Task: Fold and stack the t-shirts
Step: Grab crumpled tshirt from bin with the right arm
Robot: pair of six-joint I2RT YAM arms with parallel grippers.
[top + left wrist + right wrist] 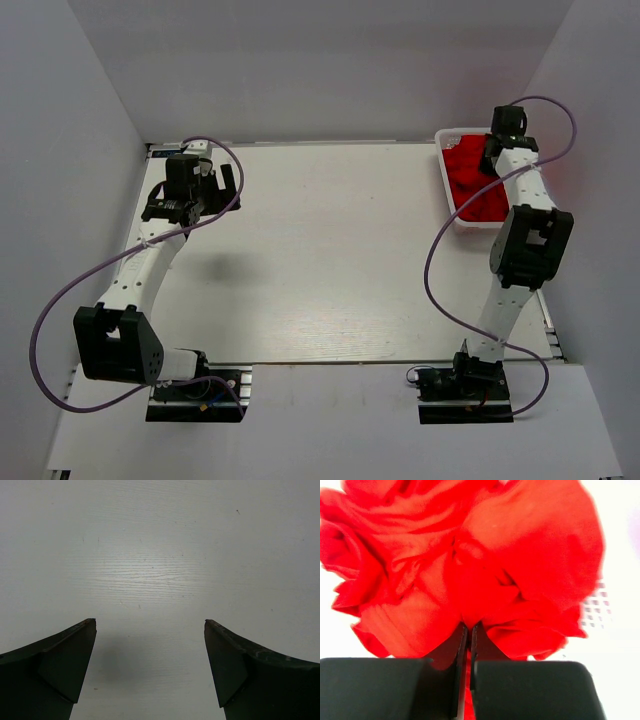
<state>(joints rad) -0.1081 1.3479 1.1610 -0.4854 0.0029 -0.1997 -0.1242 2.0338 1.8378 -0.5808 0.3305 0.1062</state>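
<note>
Red t-shirts (pixel 470 555) lie bunched in the white basket (pixel 594 607), pressed against the right gripper (pixel 470 626), whose jaws pinch a fold tight. The left gripper (pixel 150 621) gapes wide, holding nothing. Risk: thin pinch slips, or drags several shirts out together.

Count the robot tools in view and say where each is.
2. The left tool hangs open over the table, far left. The right tool is shut on the red t-shirts in the white basket, far right corner. None appears hidden.
</note>
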